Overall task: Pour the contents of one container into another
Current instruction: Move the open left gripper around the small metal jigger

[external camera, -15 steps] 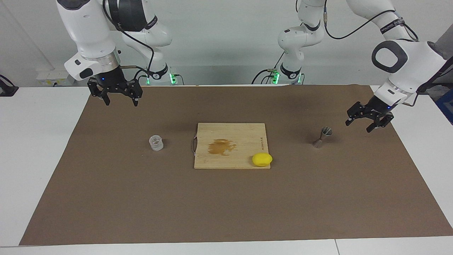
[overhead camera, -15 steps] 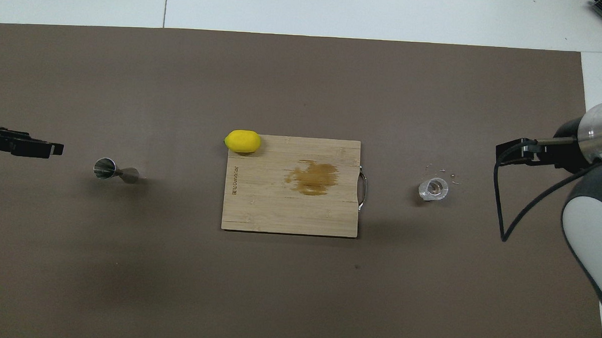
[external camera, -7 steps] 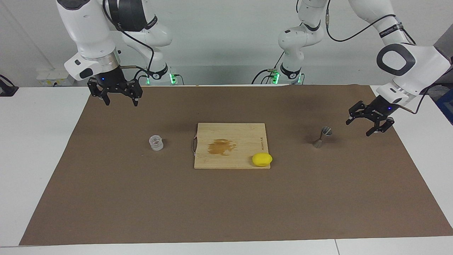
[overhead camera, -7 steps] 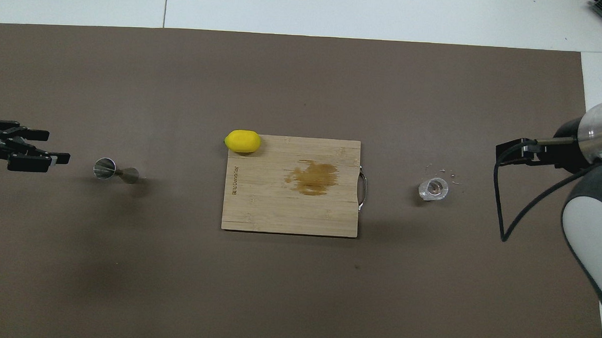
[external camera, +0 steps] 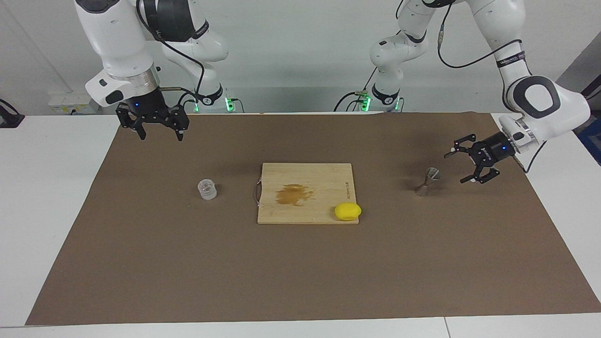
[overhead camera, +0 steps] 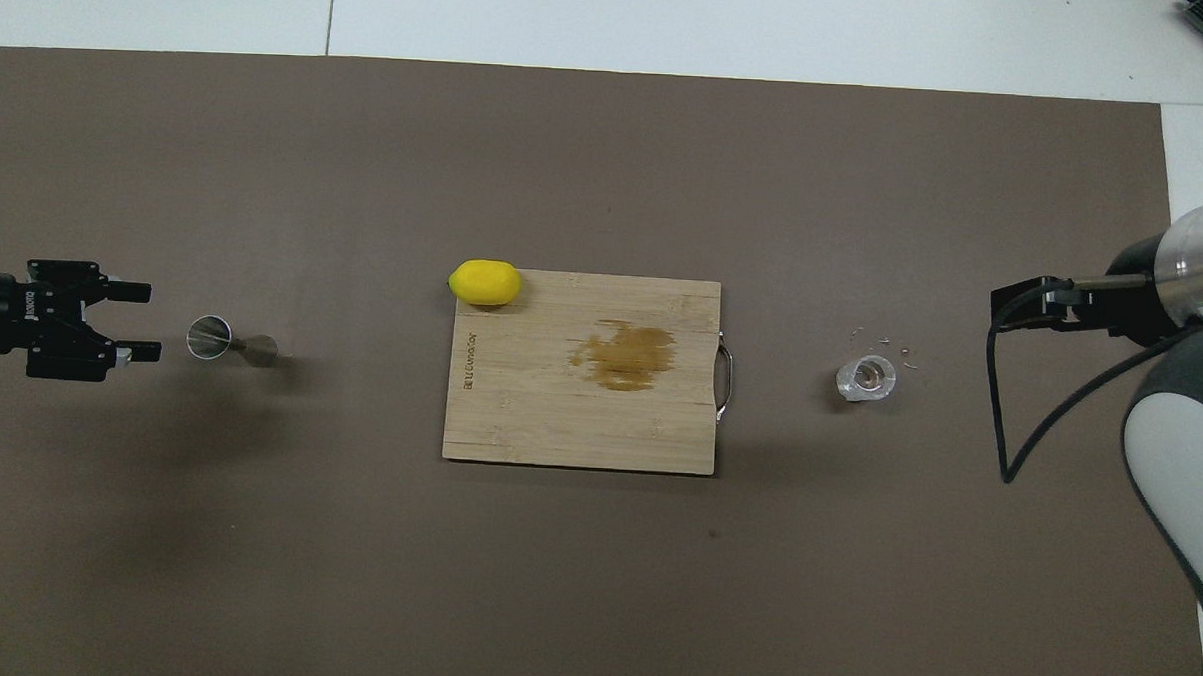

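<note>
The left gripper (external camera: 462, 165), fingers apart, reaches sideways for the jigger (external camera: 427, 182), which it must straddle; the right gripper (external camera: 158, 130) waits open above the mat.

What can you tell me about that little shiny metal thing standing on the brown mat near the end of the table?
It is a small silvery metal jigger, an hourglass shape of two cones joined at a narrow waist. It stands upright on the brown mat, open mouth up, toward the left arm's end of the table, apart from the cutting board. Whether it holds anything cannot be seen. Nothing touches it; the left gripper is beside it, open, turned sideways toward it.
</note>
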Controlling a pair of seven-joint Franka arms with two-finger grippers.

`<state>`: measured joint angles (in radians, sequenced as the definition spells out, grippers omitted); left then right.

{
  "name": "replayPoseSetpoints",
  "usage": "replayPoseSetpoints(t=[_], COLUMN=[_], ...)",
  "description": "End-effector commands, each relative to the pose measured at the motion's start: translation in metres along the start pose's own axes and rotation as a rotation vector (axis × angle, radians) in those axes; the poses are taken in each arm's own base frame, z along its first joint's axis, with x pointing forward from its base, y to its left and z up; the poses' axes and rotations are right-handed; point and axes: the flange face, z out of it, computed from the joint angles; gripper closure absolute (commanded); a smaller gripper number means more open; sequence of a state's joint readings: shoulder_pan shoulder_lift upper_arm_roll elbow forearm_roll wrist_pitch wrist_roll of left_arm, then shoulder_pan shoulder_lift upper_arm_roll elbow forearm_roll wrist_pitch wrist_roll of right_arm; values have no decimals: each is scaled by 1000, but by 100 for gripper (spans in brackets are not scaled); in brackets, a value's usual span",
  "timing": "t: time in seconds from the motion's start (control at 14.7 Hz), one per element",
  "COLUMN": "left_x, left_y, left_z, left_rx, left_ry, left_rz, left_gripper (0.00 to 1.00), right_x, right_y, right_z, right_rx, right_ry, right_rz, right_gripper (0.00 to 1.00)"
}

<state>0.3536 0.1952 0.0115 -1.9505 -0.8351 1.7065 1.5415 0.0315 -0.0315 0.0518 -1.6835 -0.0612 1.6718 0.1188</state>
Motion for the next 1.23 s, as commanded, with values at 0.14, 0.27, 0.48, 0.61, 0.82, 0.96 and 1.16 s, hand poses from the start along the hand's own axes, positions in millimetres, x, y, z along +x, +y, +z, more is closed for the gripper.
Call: replayPoseSetpoints(t=[0.14, 0.27, 0.48, 0.61, 0.82, 0.96, 1.16], left_x=[-16, -30, -35, -46, -56, -61, -80], left_y=[-8, -14, -16, -17, -31, -28, -41], left_z=[-8, -5, 2, 15, 32, 38, 58], left_rx=[-113, -145, -140, -176, -179, -203, -183], left_ry=[180, 264, 304, 362, 525, 546, 591], left_rz=[31, 111, 220, 236, 415, 417, 542], left_gripper=[0, 0, 0, 0, 0, 0, 0], right_x=[1, 1, 1, 1, 1, 1, 1], right_y=[4, 4, 4, 4, 4, 4, 4], right_z=[-1, -2, -1, -2, -1, -1, -1], right_rx=[-2, -1, -2, -1, -2, -2, -2], right_ry=[1, 3, 1, 3, 1, 1, 1], right_rz=[-3, -5, -5, -5, -5, -5, -5], right_gripper=[0, 0, 0, 0, 0, 0, 0])
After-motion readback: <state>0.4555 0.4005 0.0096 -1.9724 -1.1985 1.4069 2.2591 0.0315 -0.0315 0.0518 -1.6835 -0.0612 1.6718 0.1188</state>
